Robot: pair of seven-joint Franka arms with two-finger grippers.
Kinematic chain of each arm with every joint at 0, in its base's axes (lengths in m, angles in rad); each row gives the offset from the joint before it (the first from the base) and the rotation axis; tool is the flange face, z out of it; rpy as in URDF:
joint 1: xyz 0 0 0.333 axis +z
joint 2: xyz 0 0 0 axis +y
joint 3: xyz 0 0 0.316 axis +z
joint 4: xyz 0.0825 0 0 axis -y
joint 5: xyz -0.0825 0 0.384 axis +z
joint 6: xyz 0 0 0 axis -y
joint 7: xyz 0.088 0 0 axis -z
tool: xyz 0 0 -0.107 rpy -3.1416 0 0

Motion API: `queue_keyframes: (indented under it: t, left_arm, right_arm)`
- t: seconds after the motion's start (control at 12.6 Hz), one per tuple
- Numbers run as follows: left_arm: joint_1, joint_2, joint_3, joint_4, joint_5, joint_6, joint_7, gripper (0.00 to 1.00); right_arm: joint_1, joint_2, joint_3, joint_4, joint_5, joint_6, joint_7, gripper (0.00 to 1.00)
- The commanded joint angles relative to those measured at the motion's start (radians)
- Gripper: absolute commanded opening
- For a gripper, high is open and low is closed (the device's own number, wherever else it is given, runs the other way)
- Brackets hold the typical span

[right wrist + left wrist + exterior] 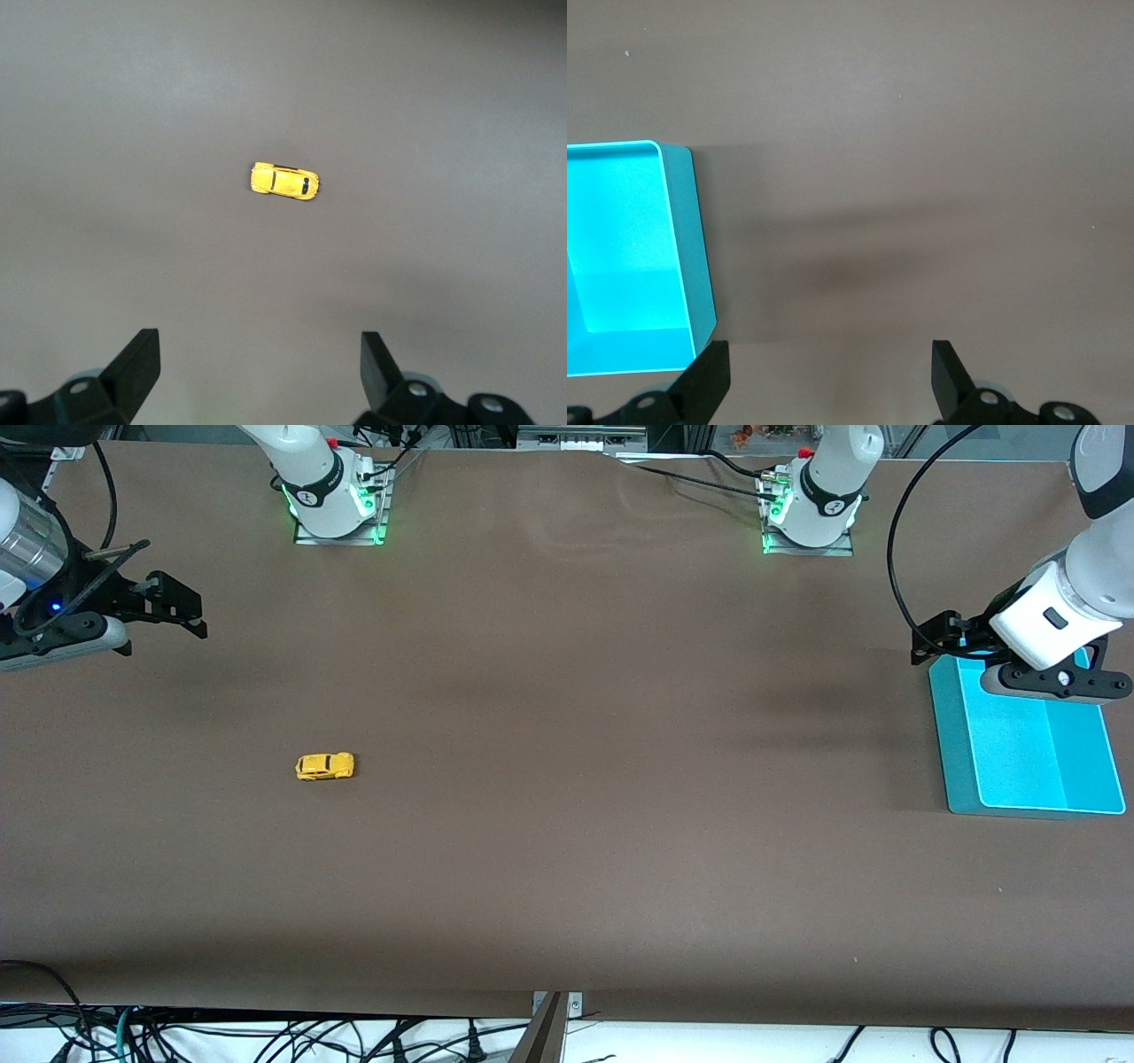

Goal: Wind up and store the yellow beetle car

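The yellow beetle car (325, 766) (283, 181) stands on its wheels on the brown table, toward the right arm's end. My right gripper (173, 611) (260, 345) hangs open over bare table at that end, well apart from the car, with nothing between its fingers. At the left arm's end, my left gripper (930, 642) (831, 359) is also open and empty. It hangs over the table just beside a corner of the cyan bin (952, 726) (691, 230).
The cyan bin holds nothing that I can see. The two arm bases (335, 509) (811, 518) stand along the table edge farthest from the front camera. Cables hang below the table edge nearest that camera.
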Motion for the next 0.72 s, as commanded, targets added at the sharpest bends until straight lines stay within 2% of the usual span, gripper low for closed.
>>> queue_keyframes:
  t: [0.0, 0.4, 0.64]
  left_arm:
    - [0.011, 0.018, -0.006, 0.027, -0.021, -0.006, 0.013, 1.0]
    - [0.001, 0.039, -0.006, 0.082, -0.024, -0.005, 0.011, 1.0]
    - [0.004, 0.049, -0.006, 0.091, -0.063, -0.005, 0.011, 1.0]
  right_arm:
    - [-0.004, 0.004, 0.006, 0.02, 0.013, -0.026, 0.026, 1.0]
    - [-0.004, 0.004, 0.004, 0.026, 0.012, -0.033, 0.022, 1.0]
    - [-0.005, 0.001, 0.004, 0.025, 0.013, -0.044, 0.028, 1.0]
